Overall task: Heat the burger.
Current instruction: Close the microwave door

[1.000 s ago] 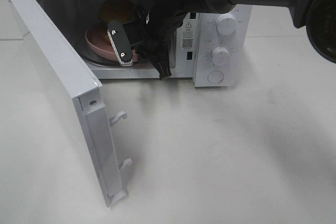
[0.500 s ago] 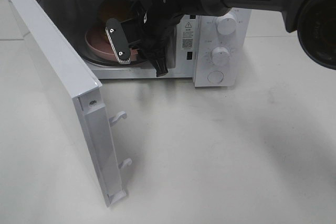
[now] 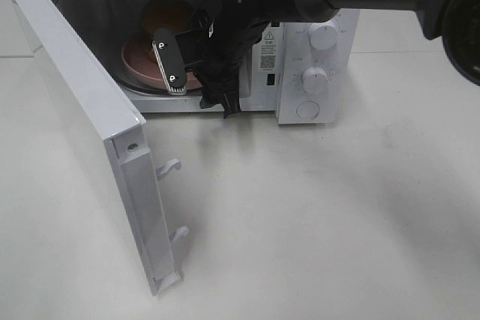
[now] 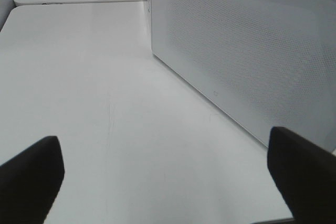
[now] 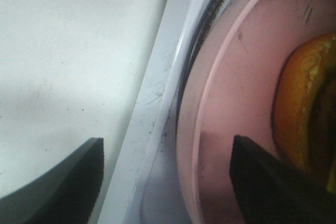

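Observation:
The burger (image 3: 166, 13) sits on a pink plate (image 3: 139, 61) inside the open microwave (image 3: 315, 73). Only its golden bun top shows in the exterior view. My right gripper (image 3: 201, 84) hangs at the oven's mouth by the plate's near rim, open. In the right wrist view the right gripper (image 5: 168, 182) has one finger over the plate (image 5: 236, 77) and the other outside the oven's sill, gripping nothing, with the burger (image 5: 307, 103) just beyond. My left gripper (image 4: 168, 182) is open and empty over the table, out of the exterior view.
The microwave door (image 3: 82, 110) stands swung out to the left, its latch hooks (image 3: 171, 166) pointing to the right. The control knobs (image 3: 322, 35) are on the oven's right face. A white perforated panel (image 4: 236, 51) fills the side of the left wrist view.
The right gripper's jaws have spread apart at the plate's rim, and the arm has shifted slightly. Plate and burger stay inside the microwave. The left gripper has not changed.

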